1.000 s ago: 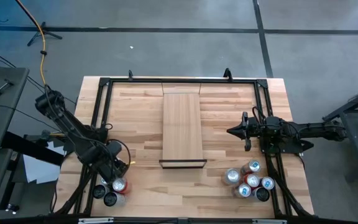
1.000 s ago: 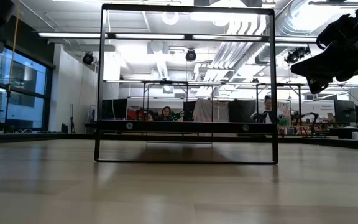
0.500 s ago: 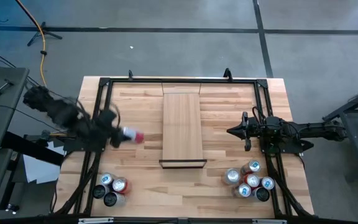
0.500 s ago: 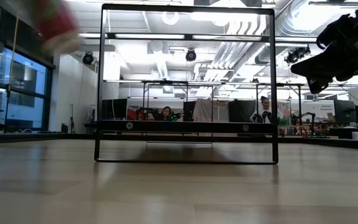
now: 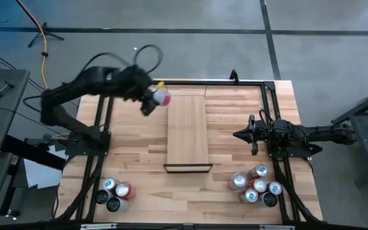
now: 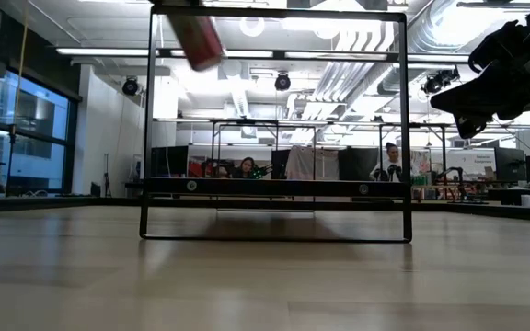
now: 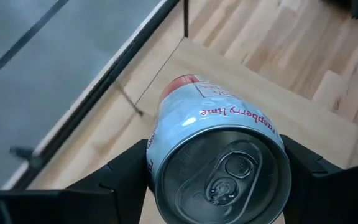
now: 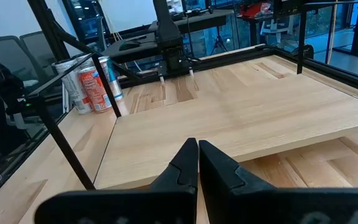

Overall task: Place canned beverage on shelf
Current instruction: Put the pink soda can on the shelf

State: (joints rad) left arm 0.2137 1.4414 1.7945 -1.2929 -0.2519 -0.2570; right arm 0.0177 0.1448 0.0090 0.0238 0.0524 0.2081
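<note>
Left claw (image 5: pixel 153 99) clamped on one can (image 5: pixel 162 98) by shelf (image 5: pixel 187 131), right claw (image 5: pixel 237 135) shut, empty

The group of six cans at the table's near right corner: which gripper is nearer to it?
Right. The right gripper, shut, hovers just beyond the six cans. The left gripper holds a raspberry lime can by the shelf's far end.

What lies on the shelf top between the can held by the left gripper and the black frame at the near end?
Nothing: the high view shows bare plank on the shelf from the held can in the left gripper to the black frame.
</note>
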